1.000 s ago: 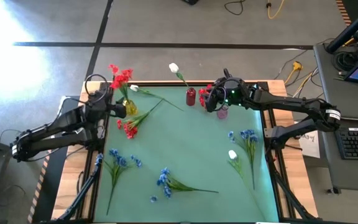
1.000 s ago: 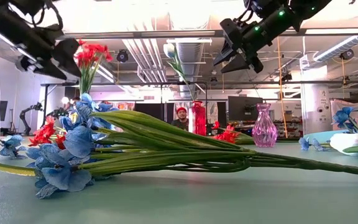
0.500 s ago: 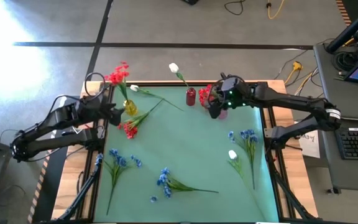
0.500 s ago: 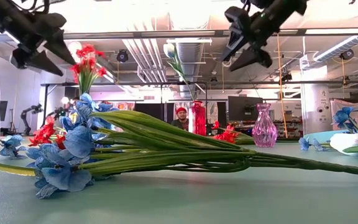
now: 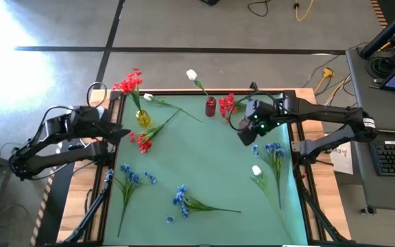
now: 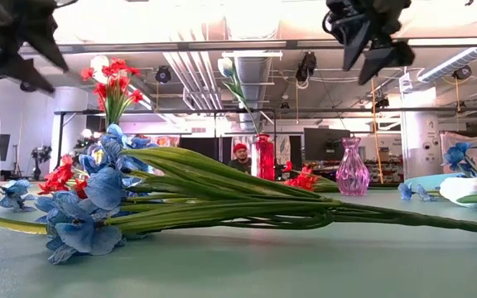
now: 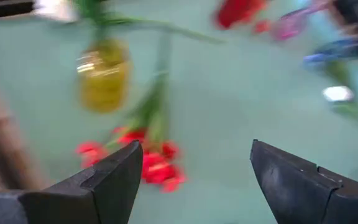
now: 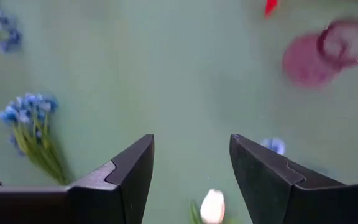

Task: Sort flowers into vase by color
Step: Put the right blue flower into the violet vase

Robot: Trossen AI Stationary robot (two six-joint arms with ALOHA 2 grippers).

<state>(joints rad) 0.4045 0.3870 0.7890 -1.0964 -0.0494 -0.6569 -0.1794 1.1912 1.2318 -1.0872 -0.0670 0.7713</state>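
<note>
My left gripper (image 5: 120,133) is open and hovers left of the yellow vase (image 5: 143,118), which holds red flowers (image 5: 129,81). A loose red flower (image 5: 142,141) lies on the mat by that vase and shows in the left wrist view (image 7: 148,165). My right gripper (image 5: 247,134) is open above the mat, on the near side of the pink vase (image 8: 328,53). The red vase (image 5: 210,106) holds a white tulip (image 5: 192,74). Another red flower (image 5: 226,103) lies beside the red vase. Blue sprays (image 5: 274,151) and a white bud (image 5: 256,170) lie on the mat.
More blue sprays lie near the left edge (image 5: 129,177) and the near edge (image 5: 180,197) of the green mat. A white-tipped stem (image 5: 173,108) lies between the yellow and red vases. A person (image 6: 240,157) shows far behind the table in the low view.
My left gripper has moved toward the table's near edge, staying left of the yellow vase. My right gripper has moved from above the pink vase toward the near edge and a little right. The flowers on the mat have stayed put.
</note>
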